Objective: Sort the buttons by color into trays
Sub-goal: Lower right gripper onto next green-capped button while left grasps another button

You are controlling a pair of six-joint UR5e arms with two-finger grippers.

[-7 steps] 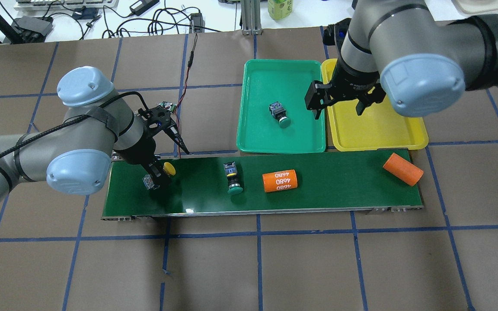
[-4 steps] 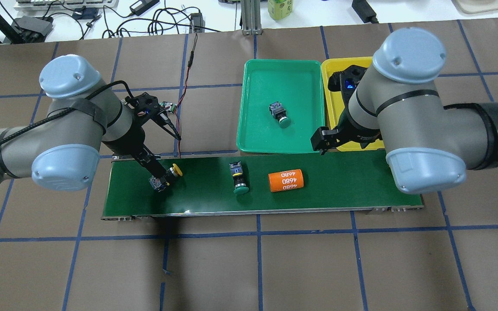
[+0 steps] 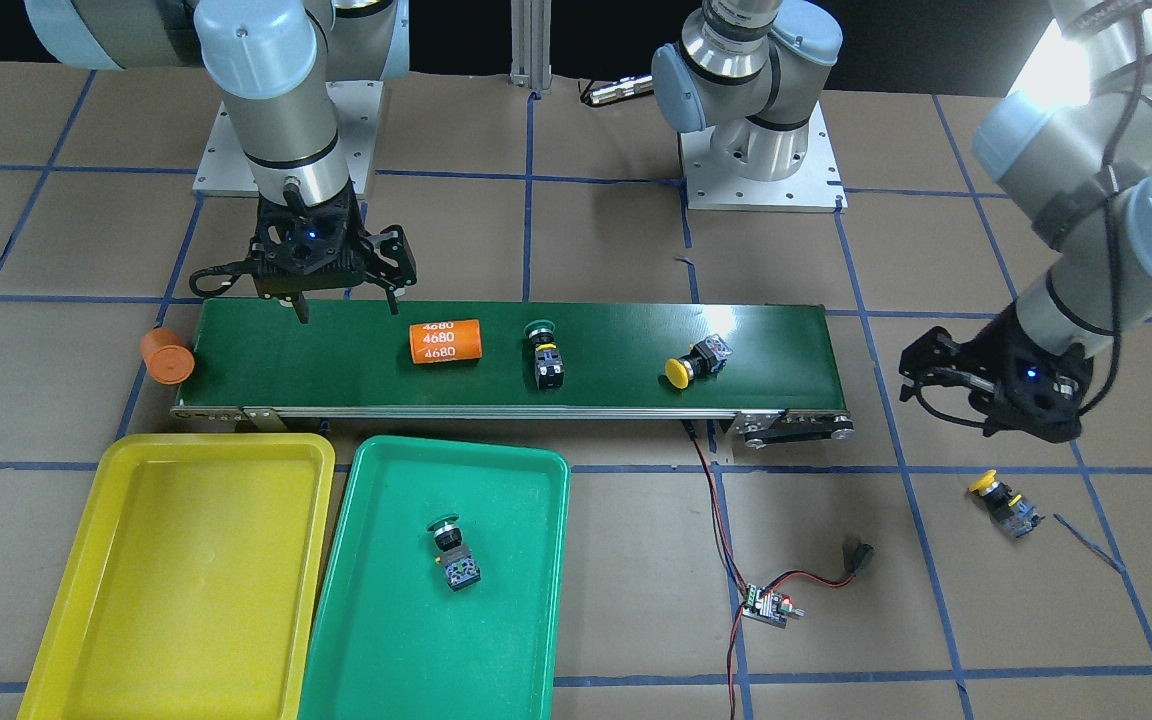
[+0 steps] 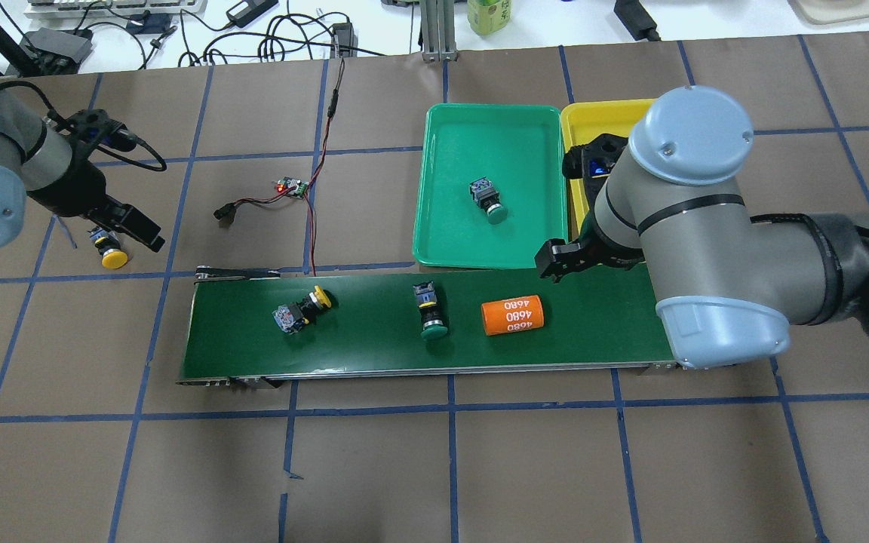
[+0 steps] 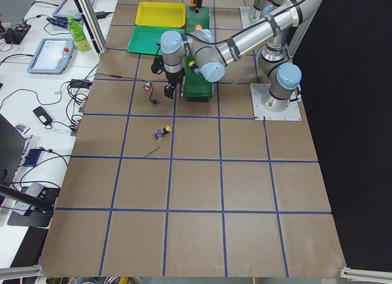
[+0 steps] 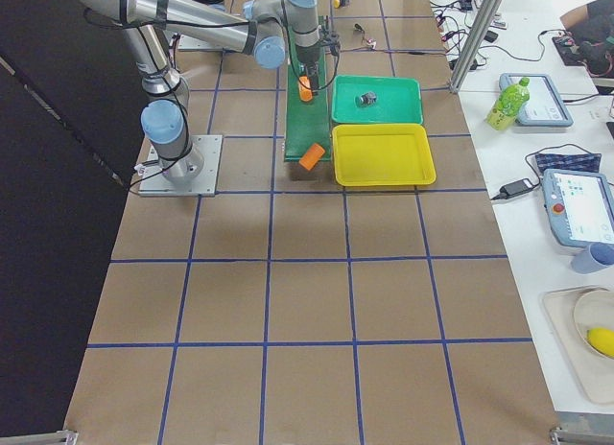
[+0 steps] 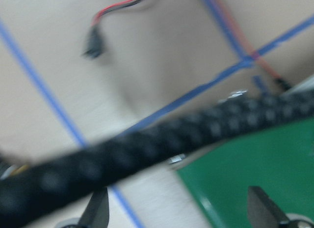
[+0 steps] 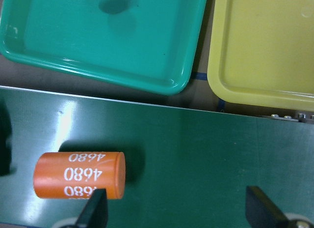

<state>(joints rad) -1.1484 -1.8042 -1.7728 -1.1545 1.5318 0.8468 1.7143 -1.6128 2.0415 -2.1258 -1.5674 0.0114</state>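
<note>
One green button (image 4: 487, 200) lies in the green tray (image 4: 442, 241). The yellow tray (image 4: 578, 121) beside it holds nothing I can see. A green button (image 4: 431, 309) and a yellow button (image 4: 302, 309) lie on the conveyor belt (image 4: 374, 347). Another yellow button (image 4: 109, 249) lies on the table, off the belt's left end. My left gripper (image 4: 129, 230) is open and empty, hovering beside that button. My right gripper (image 3: 346, 295) is open and empty over the belt's right part, near the trays.
An orange cylinder marked 4680 (image 4: 512, 315) lies on the belt, close to one right fingertip (image 8: 95, 211). A second orange cylinder (image 3: 166, 357) lies at the belt's end. A small circuit board with wires (image 4: 291, 186) lies on the table behind the belt.
My left gripper has left the yellow button on the belt and swung far left over the table. My right arm came down from over the trays to the belt. The belt's objects drifted right.
</note>
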